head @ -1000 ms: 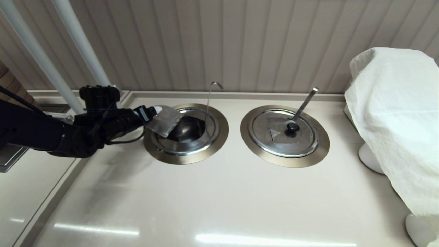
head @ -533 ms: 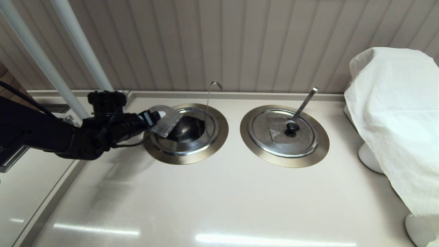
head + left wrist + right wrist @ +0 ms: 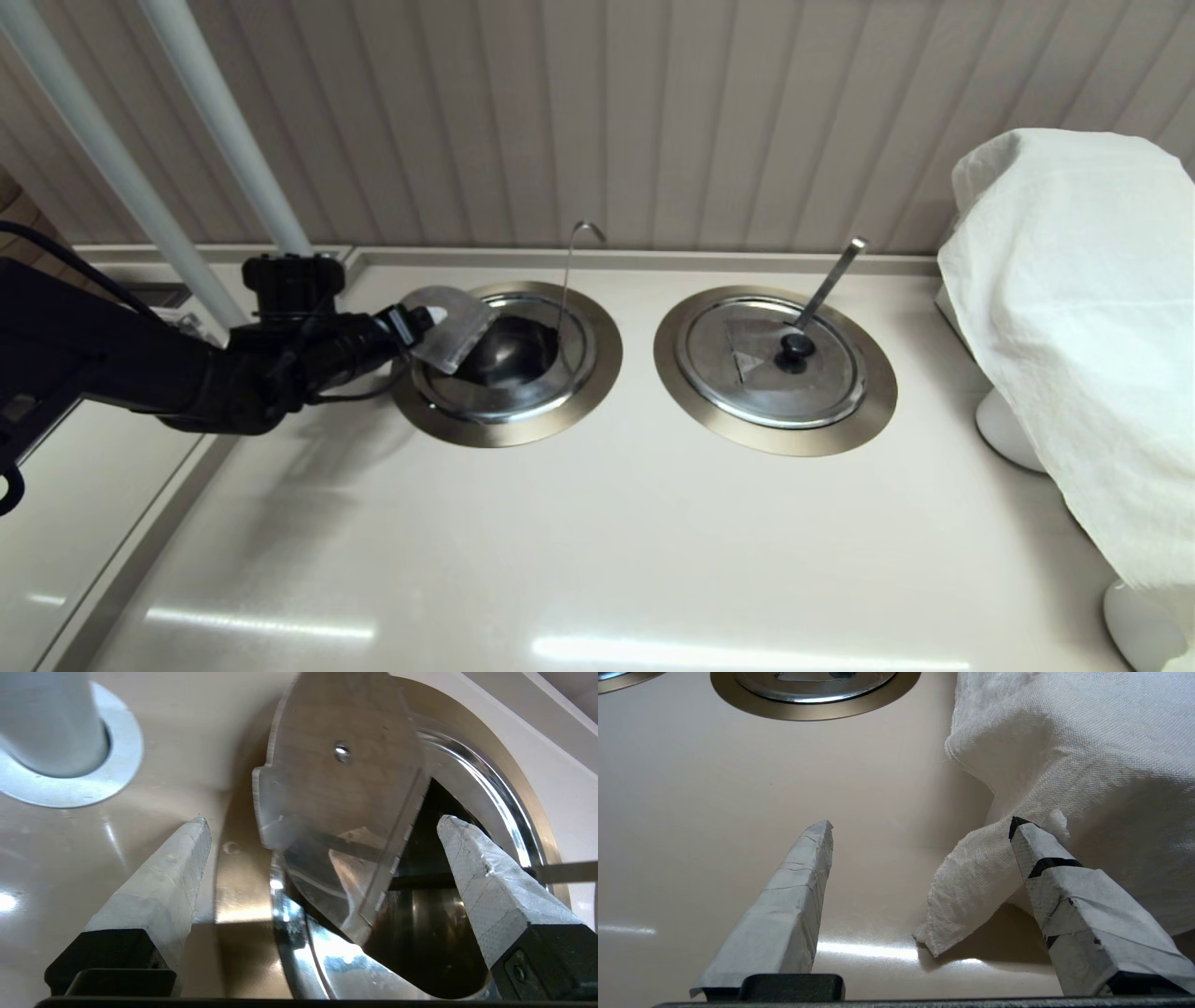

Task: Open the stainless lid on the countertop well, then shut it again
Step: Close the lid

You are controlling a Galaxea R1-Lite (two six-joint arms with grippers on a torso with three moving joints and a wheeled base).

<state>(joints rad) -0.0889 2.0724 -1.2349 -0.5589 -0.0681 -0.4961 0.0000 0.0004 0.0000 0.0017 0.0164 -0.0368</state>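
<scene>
I have the left gripper (image 3: 322, 826) at the left rim of the countertop well (image 3: 597, 373), near the worktop's back edge, fingers (image 3: 173, 872) spread wide and grasping nothing. The stainless lid (image 3: 451, 329) stands folded up on its hinge line, brushed underside toward me, dark bowl exposed below. My worry: the thin polished flap could drop by itself, or a finger could catch its sharp edge or the hook-tipped wire handle (image 3: 571, 271). The right gripper (image 3: 920, 830) idles, fingers apart, beside the white cloth (image 3: 1083, 317).
</scene>
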